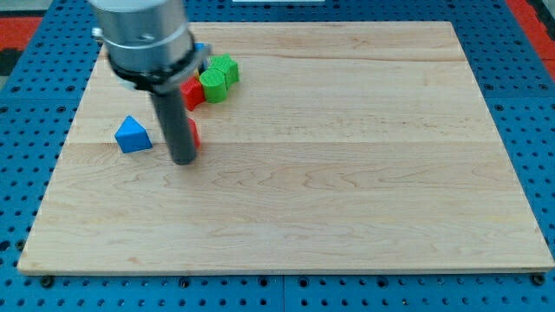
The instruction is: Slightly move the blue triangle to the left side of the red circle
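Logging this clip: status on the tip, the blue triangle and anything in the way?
My tip down on board, right of blue triangle, gap between. Red circle mostly hidden behind rod. Nothing between triangle and circle but the rod.

Blue triangle point(132, 135) left of rod-hidden red circle point(195, 134)

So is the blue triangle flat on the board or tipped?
Flat. The blue triangle rests on the board with its top face level, apart from my tip at its right.
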